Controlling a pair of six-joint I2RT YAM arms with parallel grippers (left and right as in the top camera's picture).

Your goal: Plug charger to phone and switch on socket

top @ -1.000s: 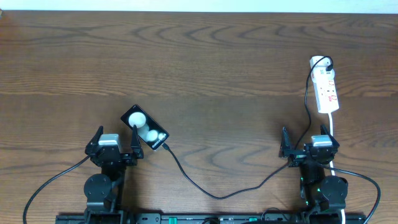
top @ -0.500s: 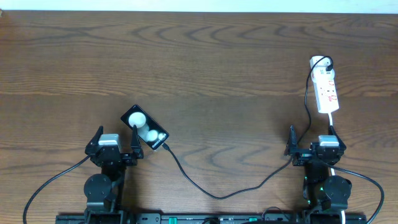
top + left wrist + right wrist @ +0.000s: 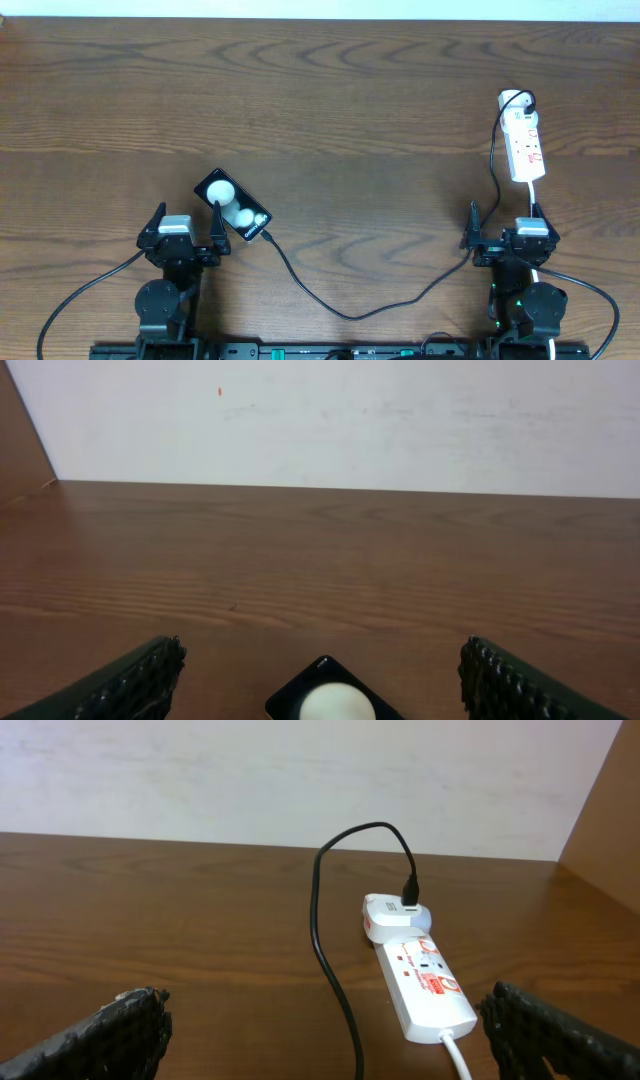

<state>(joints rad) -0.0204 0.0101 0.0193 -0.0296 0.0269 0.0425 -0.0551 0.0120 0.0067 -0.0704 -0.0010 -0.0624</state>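
The phone (image 3: 232, 205), a black slab with two white blobs, lies tilted at the lower left; its far corner shows in the left wrist view (image 3: 325, 700). My left gripper (image 3: 186, 228) stands open just in front of it, one finger beside the phone's edge (image 3: 322, 652). The charger's black cable (image 3: 350, 314) runs from an adapter on the socket (image 3: 525, 140) down and across to the phone's lower right end. I cannot tell whether its tip is seated. My right gripper (image 3: 505, 230) is open and empty below the socket (image 3: 425, 985), with the cable (image 3: 325, 945) running between its fingers (image 3: 325, 998).
The socket's white cord (image 3: 537, 195) runs down past my right gripper (image 3: 458, 1055). Black arm cables loop along the table's front edge (image 3: 90, 285). A pale wall stands behind the far side of the table (image 3: 320, 420).
My right gripper has drawn a little to the right, still open. The left gripper, phone and cable have not moved.
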